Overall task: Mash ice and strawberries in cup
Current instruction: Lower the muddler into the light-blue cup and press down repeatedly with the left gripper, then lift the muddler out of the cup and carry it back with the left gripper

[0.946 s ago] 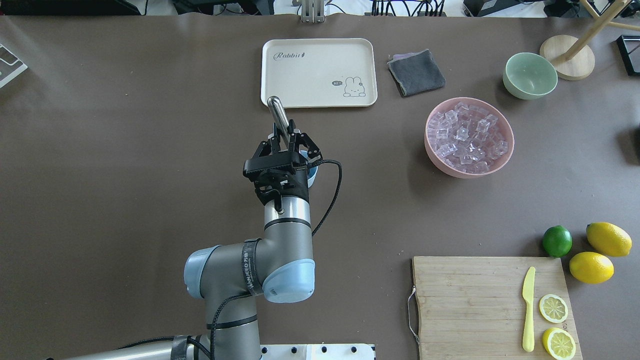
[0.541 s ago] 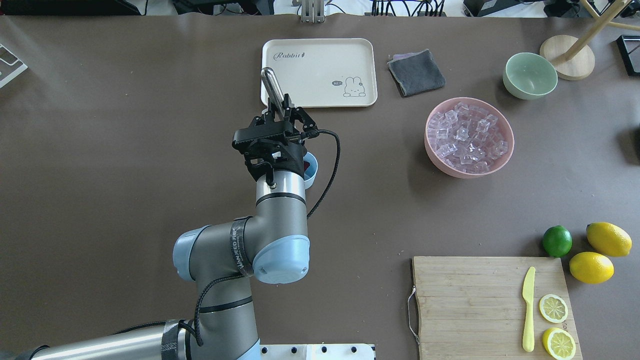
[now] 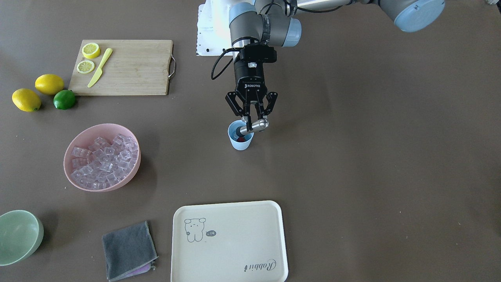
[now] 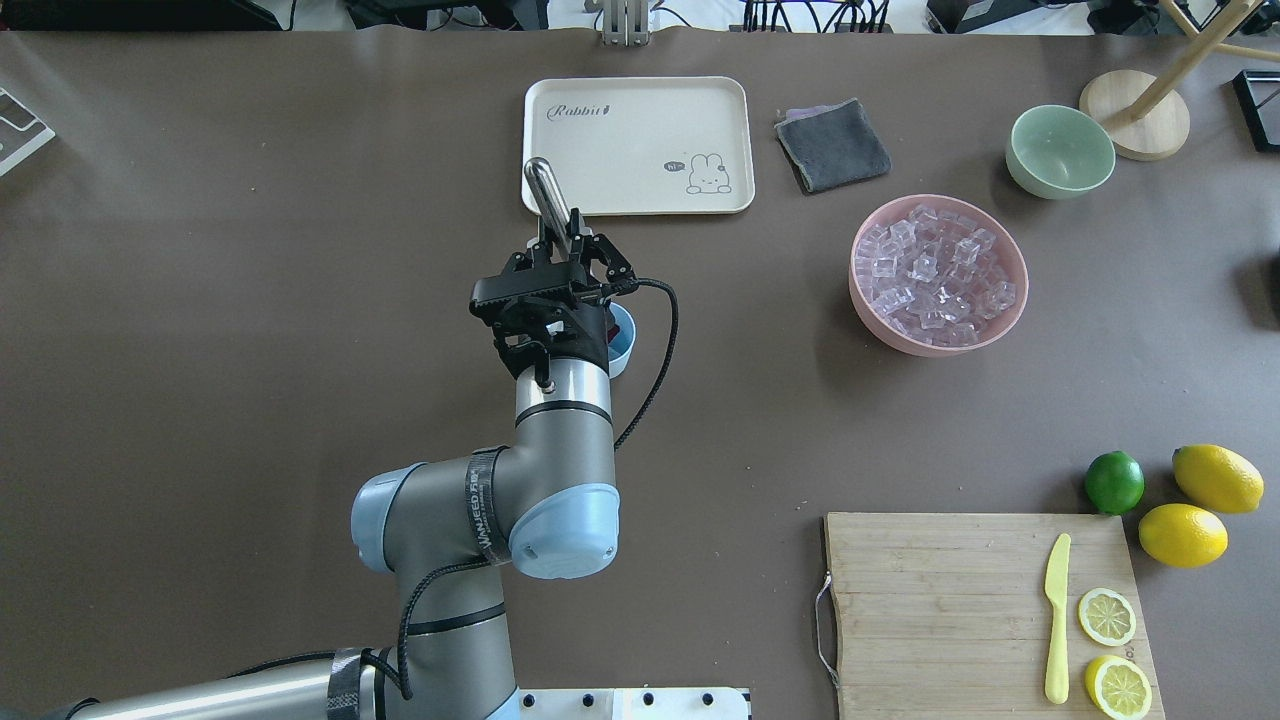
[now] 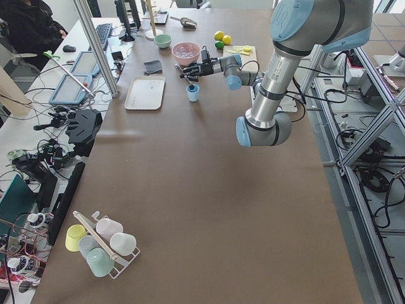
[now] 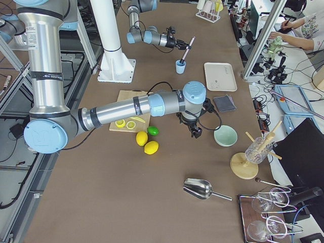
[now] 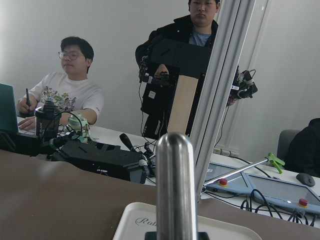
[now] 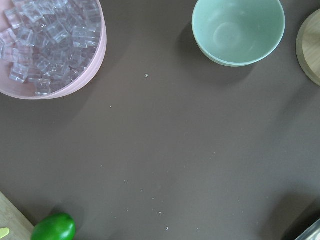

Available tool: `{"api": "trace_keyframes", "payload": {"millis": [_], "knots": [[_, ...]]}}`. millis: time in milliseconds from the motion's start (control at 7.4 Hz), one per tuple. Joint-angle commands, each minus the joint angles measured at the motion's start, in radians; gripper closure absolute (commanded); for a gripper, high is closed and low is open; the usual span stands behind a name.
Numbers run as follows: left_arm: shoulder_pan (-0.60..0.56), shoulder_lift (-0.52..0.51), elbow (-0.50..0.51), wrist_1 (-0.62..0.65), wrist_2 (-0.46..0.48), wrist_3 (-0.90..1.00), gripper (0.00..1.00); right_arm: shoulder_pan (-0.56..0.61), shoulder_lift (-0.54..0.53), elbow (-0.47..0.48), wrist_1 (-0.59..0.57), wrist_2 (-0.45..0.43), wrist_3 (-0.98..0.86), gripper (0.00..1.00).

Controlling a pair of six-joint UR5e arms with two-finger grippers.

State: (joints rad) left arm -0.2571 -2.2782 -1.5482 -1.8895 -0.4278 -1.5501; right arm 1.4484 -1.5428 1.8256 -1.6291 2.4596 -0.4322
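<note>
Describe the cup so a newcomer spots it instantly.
From the rabbit tray, look toward the robot: a light-blue cup with a metal muddler in it, held by the left gripper. It's far smaller than the pink bowl and green bowl.

**Six views of one brown table [image 4: 250, 300]: two high, two at its ends, two on the wrists.**

The overhead camera looks forward and down from behind the left gripper [image 4: 568, 252]. The front-facing one looks steeply down from ahead of it and shares the middle of the tabletop turned about, with the tray [image 4: 637, 145] nearest its lens. Both end cameras look along the table from high and far, each catching the cup [image 5: 193, 93] under that gripper. The left wrist camera looks level along the held metal rod [image 7: 175, 185], very near, over the tray towards people [image 7: 75, 95]. The right wrist camera looks straight down, close, on the pink bowl [image 8: 98, 50] and green bowl [image 8: 239, 30], which both high views share.
</note>
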Motion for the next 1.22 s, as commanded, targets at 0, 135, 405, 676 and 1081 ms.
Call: {"api": "trace_keyframes", "payload": {"millis": [0, 135, 405, 676, 1081], "knots": [[0.01, 0.005, 0.023, 0.0, 0.0, -0.022, 1.0, -0.011, 0.001, 0.003, 0.0, -0.002, 0.016, 0.09], [0.016, 0.012, 0.033, -0.002, -0.002, -0.033, 1.0, -0.011, 0.001, 0.007, 0.0, -0.002, 0.018, 0.09], [0.01, 0.012, -0.008, 0.001, -0.012, -0.019, 1.0, -0.011, 0.001, 0.006, 0.0, -0.004, 0.018, 0.09], [-0.004, 0.009, -0.126, 0.009, -0.092, 0.054, 1.0, -0.011, 0.0, 0.006, 0.0, -0.004, 0.02, 0.09], [-0.278, 0.026, -0.252, -0.002, -0.46, 0.2, 1.0, -0.011, 0.009, 0.004, 0.0, -0.002, 0.02, 0.09]]}}
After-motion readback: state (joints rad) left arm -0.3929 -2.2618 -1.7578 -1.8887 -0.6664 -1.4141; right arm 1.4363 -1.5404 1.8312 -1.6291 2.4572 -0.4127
